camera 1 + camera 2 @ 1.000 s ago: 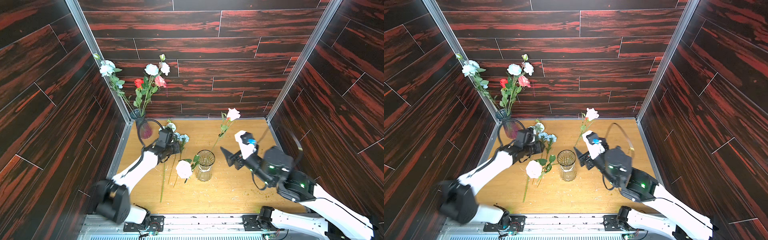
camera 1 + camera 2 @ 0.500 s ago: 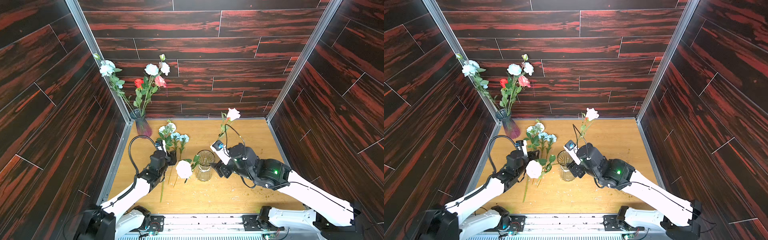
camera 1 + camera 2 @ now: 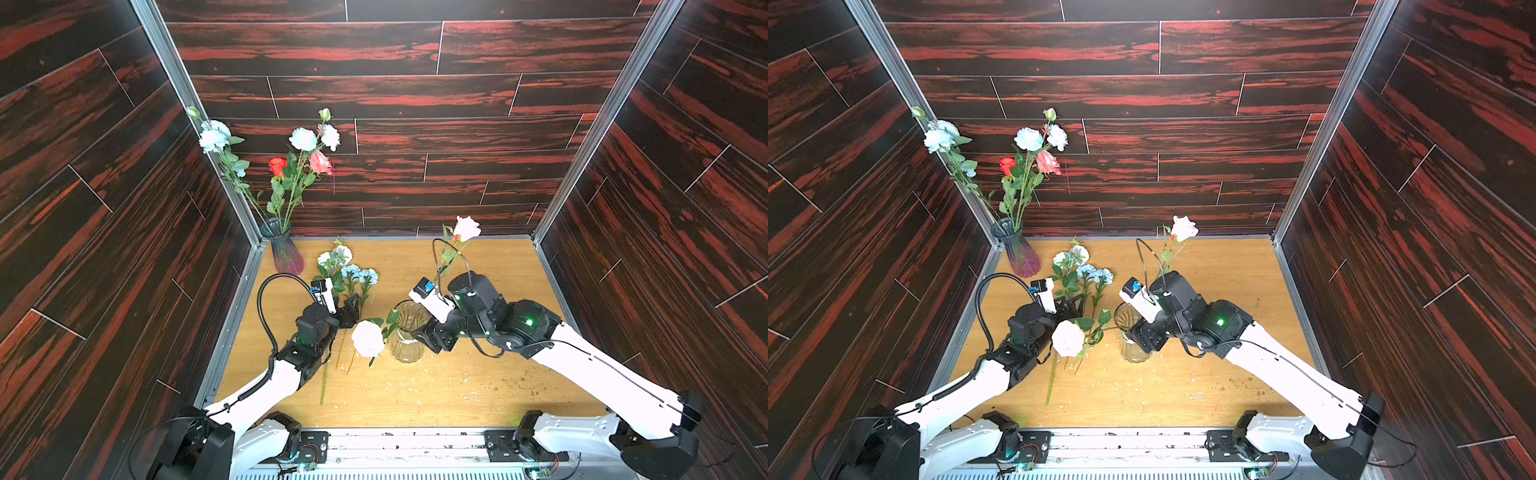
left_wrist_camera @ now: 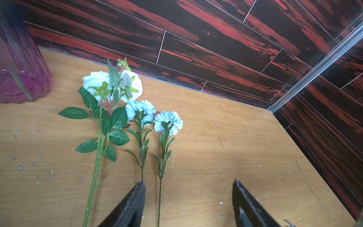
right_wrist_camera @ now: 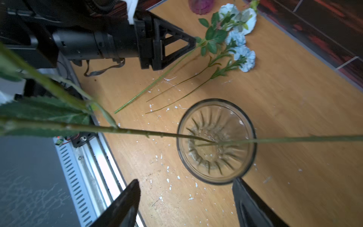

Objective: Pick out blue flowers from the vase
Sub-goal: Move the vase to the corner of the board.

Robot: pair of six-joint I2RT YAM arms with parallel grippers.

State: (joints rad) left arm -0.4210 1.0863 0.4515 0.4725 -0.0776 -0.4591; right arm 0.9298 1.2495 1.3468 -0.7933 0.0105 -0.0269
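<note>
Two blue flowers (image 3: 348, 270) lie flat on the desk (image 3: 478, 374), blooms toward the back wall. They are near the purple vase (image 3: 286, 254), which stands in the back corner on the left arm's side. Their thin stalks run back beneath the left gripper (image 3: 351, 309), which hangs well above them with its jaws spread wide and nothing held. In its wrist view one stalk passes between the two fingers (image 4: 133, 204) on the wood below, and another slips out of sight behind a finger.

More pale blue blooms (image 3: 305, 139) stand tall in the purple vase, beside a red rose (image 3: 277, 165) and a pink rose (image 3: 321, 162). The clear glass vase (image 3: 406, 347) stands mid-desk, close to the loose stalks, with two pale roses (image 3: 368, 337) leaning out opposite ways. The right gripper (image 3: 432, 337) sits at the side of that vase away from the blue flowers, jaws wide and empty. Whether a finger touches the glass I cannot tell.
</note>
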